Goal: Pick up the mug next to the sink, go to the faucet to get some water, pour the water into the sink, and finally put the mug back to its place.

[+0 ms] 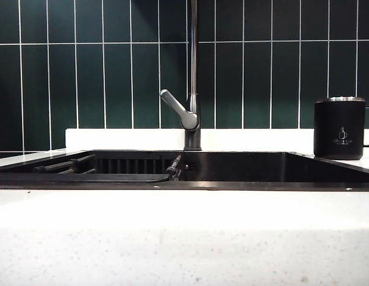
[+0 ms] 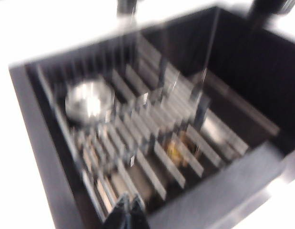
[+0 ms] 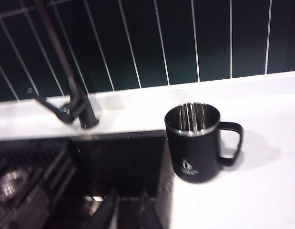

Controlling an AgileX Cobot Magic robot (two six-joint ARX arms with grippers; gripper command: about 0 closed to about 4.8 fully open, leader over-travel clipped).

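On the white counter (image 1: 184,232), at the sink's right rim, the mug (image 1: 340,128) stands upright and untouched, its handle turned away from the basin. The right wrist view shows it closer (image 3: 193,143): black body, shiny steel rim and inside, a small white logo on the side toward the camera. It sits just beside the sink (image 1: 244,168) edge, apart from both claws.

Behind the basin the faucet (image 1: 194,77) rises as a slim dark pipe in front of the dark green wall tiles (image 1: 112,77), with its grey-tipped lever (image 1: 179,111) angled up to the left in the exterior view. The right wrist view catches the same faucet (image 3: 71,86) at the back ledge.

Neither arm appears in the exterior view. The right claw (image 3: 124,212) hangs over the sink's edge, near the mug but not touching it; its two dark fingers stand a narrow gap apart and hold nothing. The left claw (image 2: 129,212) hovers above the other end of the basin, its fingertips pressed together and empty. Below it, blurred, lies a slatted rack (image 2: 152,138) on the sink floor, with a round shiny bowl in it.
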